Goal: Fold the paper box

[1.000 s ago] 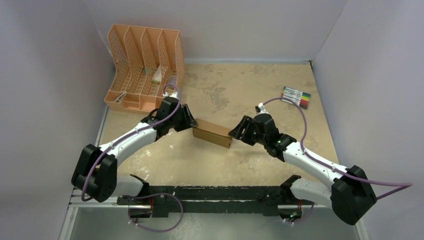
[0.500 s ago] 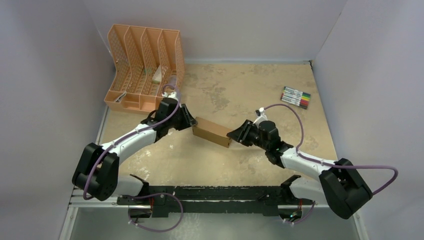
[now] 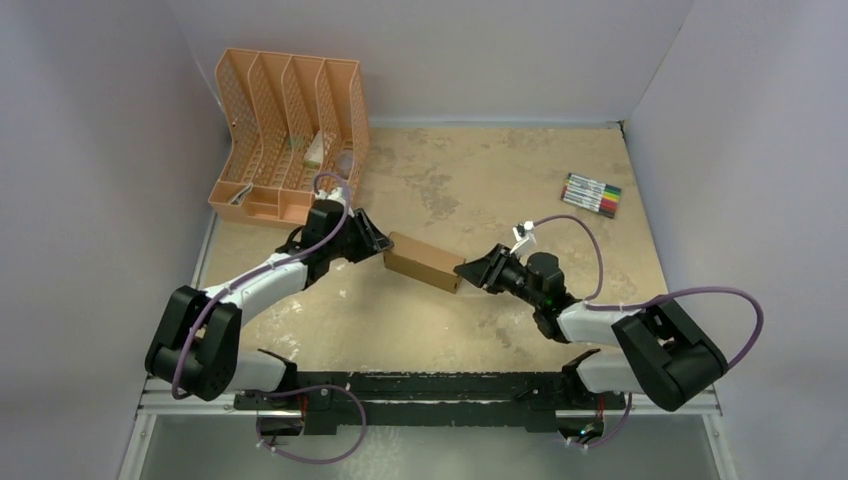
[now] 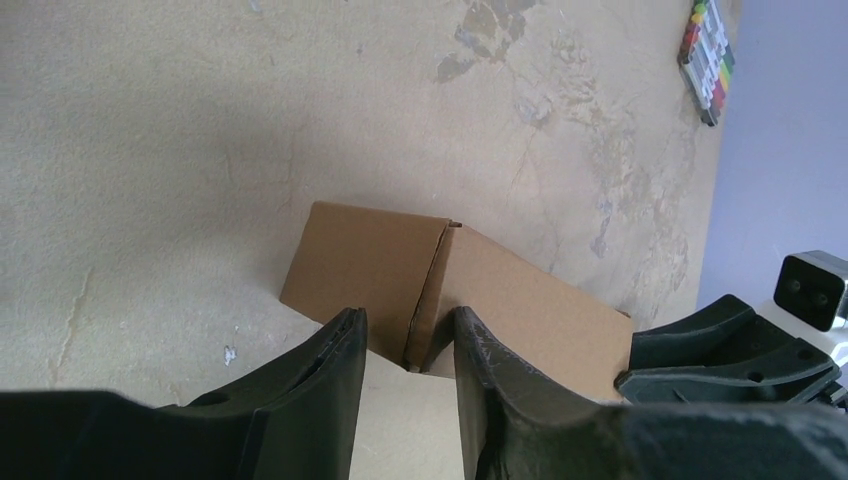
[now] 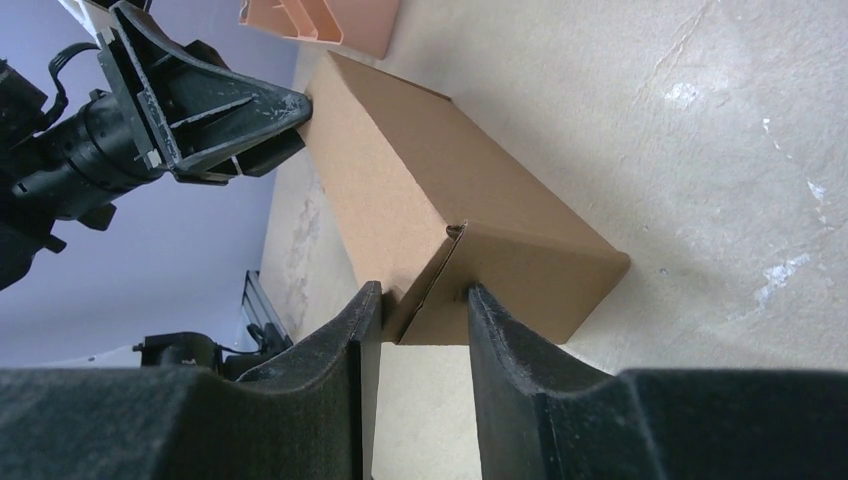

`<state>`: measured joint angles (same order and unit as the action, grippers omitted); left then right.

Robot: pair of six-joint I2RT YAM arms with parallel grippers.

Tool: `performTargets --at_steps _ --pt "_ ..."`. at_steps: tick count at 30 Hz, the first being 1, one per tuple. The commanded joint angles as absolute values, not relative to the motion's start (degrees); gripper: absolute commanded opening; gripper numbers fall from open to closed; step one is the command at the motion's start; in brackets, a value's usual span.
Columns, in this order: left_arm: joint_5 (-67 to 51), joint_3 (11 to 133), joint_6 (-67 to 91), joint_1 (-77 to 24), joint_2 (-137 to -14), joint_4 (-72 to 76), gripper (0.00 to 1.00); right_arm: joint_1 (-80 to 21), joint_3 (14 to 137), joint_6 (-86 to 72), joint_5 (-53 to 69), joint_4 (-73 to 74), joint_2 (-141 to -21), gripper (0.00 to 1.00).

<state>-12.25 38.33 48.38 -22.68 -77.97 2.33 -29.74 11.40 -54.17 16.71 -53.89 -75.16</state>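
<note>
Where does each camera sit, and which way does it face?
Top external: above, behind the robot, looking down at the table; both arms show.
Left wrist: on the left arm, looking along the paper box toward the right tool; left tool fingers show.
Right wrist: opposite way, toward the left tool; own fingers show.
All views share the box.

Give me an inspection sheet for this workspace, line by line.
Surface: mottled beige table, darker patches.
Job's things: paper box, already a closed-looking carton, lying between the grippers.
Clutter: peach slotted organizer at the far left; marker set at the far right.
Grippers: left gripper and right gripper each straddle a box end, jaws narrowly apart; grip unclear.
Cables: purple cables loop off both arms, clear of the box.
Surroundings: plain walls on three sides; nothing else seen.
</note>
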Motion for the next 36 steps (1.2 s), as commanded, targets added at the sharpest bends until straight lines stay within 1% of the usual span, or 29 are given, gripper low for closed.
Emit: performTargets --at_steps 1,8,11,13,17,21,24,25,30,31,36 --pt "-11.9 34.5 47.4 -22.6 -80.9 -4.8 0.38 -30.2 11.2 -49.0 19.7 -40.9 -80.8 0.16" --pt "-14.0 32.2 48.4 -22.6 -79.1 -4.5 0.39 -30.2 14.1 -43.2 14.9 -30.6 -78.4 0.10" --pt "-14.3 31.1 49.5 -22.6 -77.5 -4.5 0.35 -30.2 18.2 -39.2 12.3 -23.7 -79.7 0.07" --pt "-15.0 29.9 50.8 -22.6 -76.3 -3.9 0.32 -30.2 19.7 -39.1 12.5 -24.4 -80.9 0.05" --pt "-15.1 26.8 52.1 -22.6 -72.9 -4.3 0.26 -30.1 24.4 -36.2 17.0 -28.3 -85.1 0.02" --pt "-13.9 25.2 52.8 -22.6 -69.6 -5.2 0.26 -29.9 31.8 -33.7 25.1 -30.0 -90.6 0.00" --pt "-11.7 26.7 52.7 -22.6 -68.6 -6.8 0.28 -29.6 35.0 -33.5 27.2 -30.0 -91.8 0.00" --pt "-11.0 27.4 52.5 -22.6 -68.3 -7.3 0.29 -29.2 35.7 -33.4 27.6 -29.6 -91.8 0.03" --pt "-6.5 31.2 51.7 -22.6 -65.9 -10.7 0.38 -26.7 38.1 -33.2 29.3 -25.4 -89.2 0.25" --pt "-5.8 31.5 51.7 -22.6 -65.3 -11.2 0.39 -25.7 38.3 -33.3 30.0 -25.0 -88.5 0.28" --pt "-5.0 31.6 53.7 -22.6 -62.8 -10.7 0.42 -22.6 39.4 -34.3 34.3 -24.7 -86.3 0.37"
